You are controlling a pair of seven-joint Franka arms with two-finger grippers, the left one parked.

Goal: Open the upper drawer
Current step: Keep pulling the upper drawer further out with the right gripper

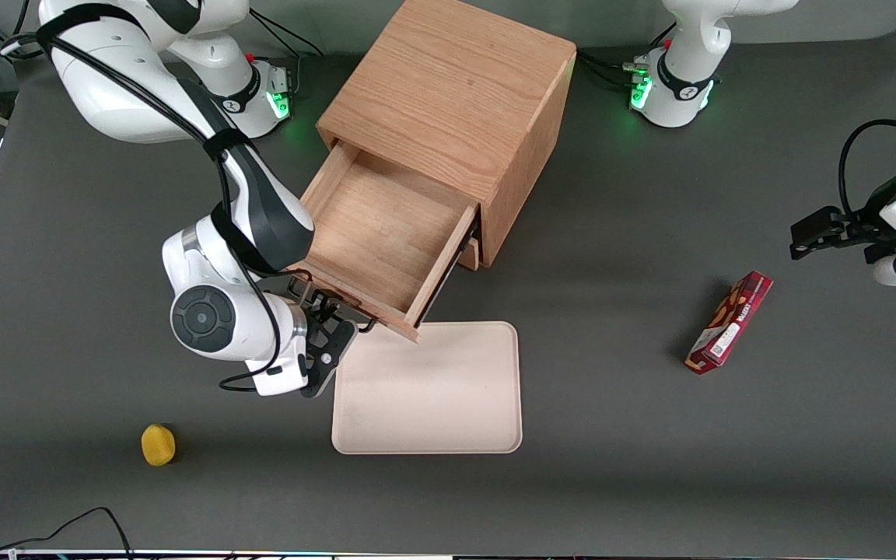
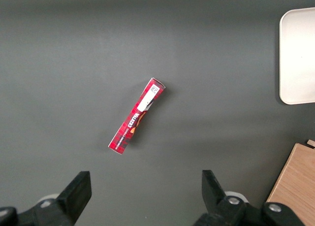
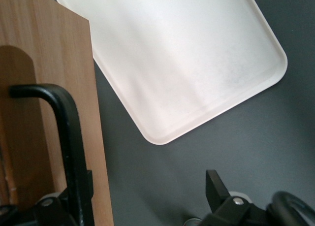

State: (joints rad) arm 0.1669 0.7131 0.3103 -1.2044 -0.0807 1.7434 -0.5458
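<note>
A: Where is the upper drawer [image 1: 374,233] now?

B: It is pulled far out of the oak cabinet [image 1: 448,101], in the upper middle of the front view. I see its shallow box, with a flat wooden floor and thin side walls, all light oak with a fine grain. Its front board hangs over the corner of the tray [image 1: 428,389].

A: And the tool [image 1: 329,330]?

B: It is at the drawer's front, left of centre in the front view, just beside the tray's edge. In the right wrist view the thin black bar handle [image 3: 59,137] runs across the flat wood front and comes down in line with the left finger. The fingers are apart, one hooked behind the bar and the other clear of it, and they do not clamp it.

A: What is the tray like?

B: A pale cream rectangle with rounded corners and a low rim, smooth and matte. It lies on the dark grey tabletop [image 1: 611,467].

A: Other things?

B: A long red snack box [image 1: 730,322] lies at the right of the front view, toward the parked arm's end. A small, round yellow object [image 1: 158,445] sits at the lower left, nearer to the camera than the tool.
</note>
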